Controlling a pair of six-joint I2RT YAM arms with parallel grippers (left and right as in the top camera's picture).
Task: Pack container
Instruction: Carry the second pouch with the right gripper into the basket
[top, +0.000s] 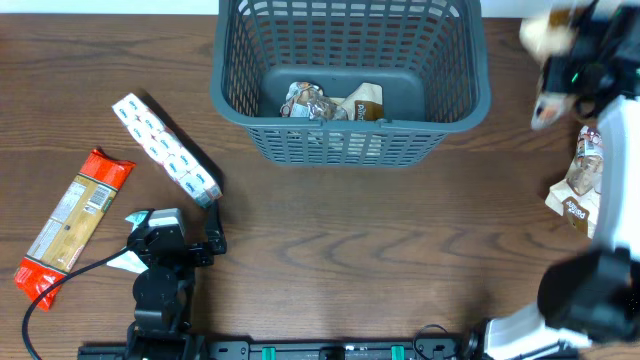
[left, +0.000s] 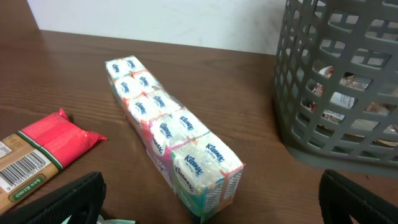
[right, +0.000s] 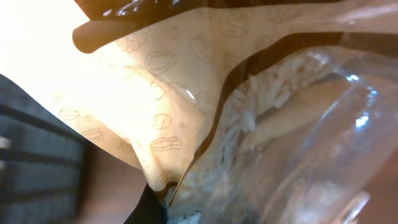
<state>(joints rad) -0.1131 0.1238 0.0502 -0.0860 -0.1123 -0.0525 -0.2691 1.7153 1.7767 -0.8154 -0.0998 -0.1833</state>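
The container is a dark grey-blue lattice basket (top: 350, 130) at the top middle, also at the right of the left wrist view (left: 336, 93). Two snack packs (top: 330, 102) lie in it. My right gripper (top: 572, 72) is at the top right, just right of the basket, shut on a cream and brown snack pack (right: 155, 106) with a clear window that fills its wrist view. My left gripper (top: 180, 225) is open and empty, low over the table, with the near end of a long tissue pack (left: 174, 143) just beyond its fingers (left: 211, 208).
The tissue pack (top: 165, 148) lies diagonally left of the basket. A red and tan biscuit pack (top: 70, 225) lies at the far left, also in the left wrist view (left: 43, 152). Another cream snack pack (top: 580, 185) sits at the right edge. A small green-white wrapper (top: 125, 262) lies under the left arm.
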